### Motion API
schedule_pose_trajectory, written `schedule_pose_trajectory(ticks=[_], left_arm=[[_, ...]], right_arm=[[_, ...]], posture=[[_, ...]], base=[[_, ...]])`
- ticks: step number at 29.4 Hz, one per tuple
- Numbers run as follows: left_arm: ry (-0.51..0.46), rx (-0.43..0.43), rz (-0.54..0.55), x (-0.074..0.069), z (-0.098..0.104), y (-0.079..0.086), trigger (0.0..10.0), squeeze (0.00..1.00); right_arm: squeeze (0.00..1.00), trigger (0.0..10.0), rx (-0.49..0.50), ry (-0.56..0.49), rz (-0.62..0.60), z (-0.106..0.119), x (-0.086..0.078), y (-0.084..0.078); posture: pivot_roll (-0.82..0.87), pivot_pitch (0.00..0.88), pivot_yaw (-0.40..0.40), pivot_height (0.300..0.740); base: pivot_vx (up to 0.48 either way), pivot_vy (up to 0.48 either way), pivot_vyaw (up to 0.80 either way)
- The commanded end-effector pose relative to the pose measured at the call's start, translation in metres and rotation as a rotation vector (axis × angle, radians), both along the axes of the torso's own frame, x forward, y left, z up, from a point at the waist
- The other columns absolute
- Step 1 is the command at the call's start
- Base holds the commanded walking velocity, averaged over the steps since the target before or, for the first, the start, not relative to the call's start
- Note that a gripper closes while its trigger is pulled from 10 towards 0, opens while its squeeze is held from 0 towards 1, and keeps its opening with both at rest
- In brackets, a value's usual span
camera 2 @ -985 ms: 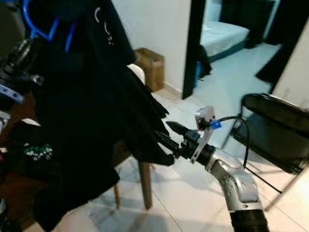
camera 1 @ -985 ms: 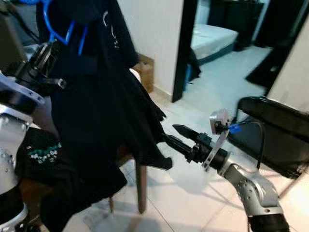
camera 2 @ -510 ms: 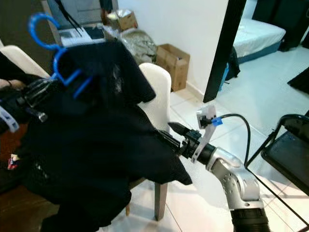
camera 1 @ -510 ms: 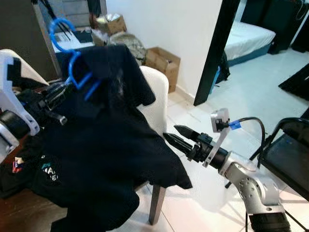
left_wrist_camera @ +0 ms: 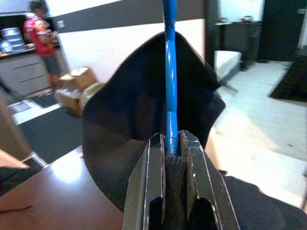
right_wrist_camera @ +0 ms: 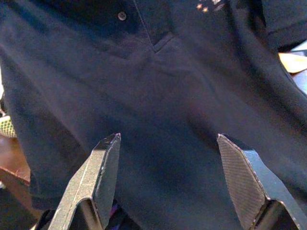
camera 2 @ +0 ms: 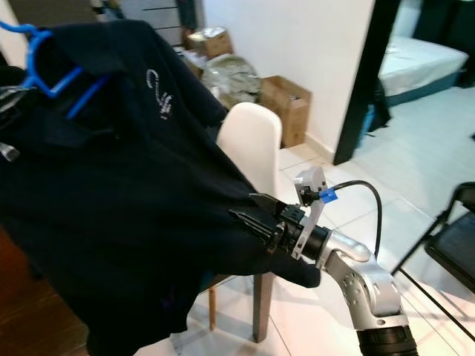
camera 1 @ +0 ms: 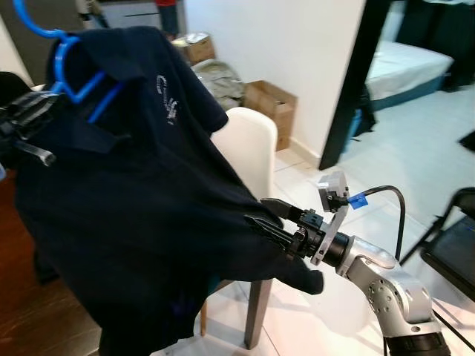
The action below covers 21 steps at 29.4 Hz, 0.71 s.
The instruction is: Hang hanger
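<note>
A blue plastic hanger [camera 1: 65,55] carries a dark navy polo shirt [camera 1: 141,208] that hangs wide across the left half of the eye views. My left gripper [camera 1: 30,122] is shut on the hanger's neck at the upper left; in the left wrist view its fingers [left_wrist_camera: 154,167] clamp the blue hanger [left_wrist_camera: 169,81] together with a fold of fabric. My right gripper [camera 2: 256,215] is open, its fingertips against the shirt's right side. The right wrist view has the shirt [right_wrist_camera: 158,96] spread close in front of the two parted fingers [right_wrist_camera: 105,167].
A white chair [camera 1: 252,148] stands behind the shirt, its wooden leg [camera 1: 254,319] on pale tiles. Cardboard boxes [camera 1: 271,100] sit by the white wall. A dark door frame [camera 1: 349,81] opens onto a bedroom. A black folding chair [camera 1: 453,245] is at the right. A person [left_wrist_camera: 42,40] stands far off.
The camera has swung, shifting the whole scene. The shirt on its hanger now hangs higher and spreads wider. My right gripper's tips have reached the shirt's right side.
</note>
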<state>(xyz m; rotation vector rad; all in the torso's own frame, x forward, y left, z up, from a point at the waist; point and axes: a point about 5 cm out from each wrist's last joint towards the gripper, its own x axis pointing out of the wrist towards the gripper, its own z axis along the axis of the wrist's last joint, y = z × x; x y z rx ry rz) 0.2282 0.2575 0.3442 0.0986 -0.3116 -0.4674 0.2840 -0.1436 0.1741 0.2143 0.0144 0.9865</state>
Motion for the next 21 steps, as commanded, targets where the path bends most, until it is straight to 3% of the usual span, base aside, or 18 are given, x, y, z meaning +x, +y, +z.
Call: schedule_pose_trajectory(ticks=[1,7,10,15,17,21], left_arm=[[-0.017,0.0,-0.075,-0.004,0.002,-0.011,10.0,0.0],[-0.032,-0.007,-0.061,-0.001,0.006,-0.009,10.0,0.0],[-0.052,-0.073,0.01,0.007,0.009,-0.002,10.0,0.0],[-0.011,-0.101,0.068,0.017,-0.005,0.0,10.0,0.0],[0.029,-0.127,0.062,0.023,-0.022,-0.007,10.0,0.0],[0.054,-0.159,0.037,0.027,-0.034,-0.015,10.0,0.0]], right_arm=[[0.0,10.0,-0.012,-0.012,0.019,0.001,-0.003,0.003],[0.0,10.0,-0.015,-0.013,0.023,0.001,-0.003,0.003],[0.0,10.0,-0.018,-0.017,0.026,0.001,-0.003,0.004],[0.0,10.0,-0.02,-0.018,0.025,0.001,-0.002,0.005],[0.0,10.0,-0.019,-0.018,0.02,0.001,-0.002,0.005],[0.0,10.0,-0.019,-0.018,0.017,0.001,-0.002,0.005]], posture=[[0.07,0.0,0.01,0.735],[0.07,0.0,0.013,0.735],[0.08,0.0,0.016,0.735],[0.08,0.0,0.017,0.735],[0.07,0.0,0.018,0.735],[0.07,0.0,0.017,0.735]], base=[[0.0,0.0,0.8],[0.0,0.0,0.8],[0.0,0.0,0.8],[0.0,0.0,0.8],[0.0,0.0,0.8],[0.0,0.0,0.8]])
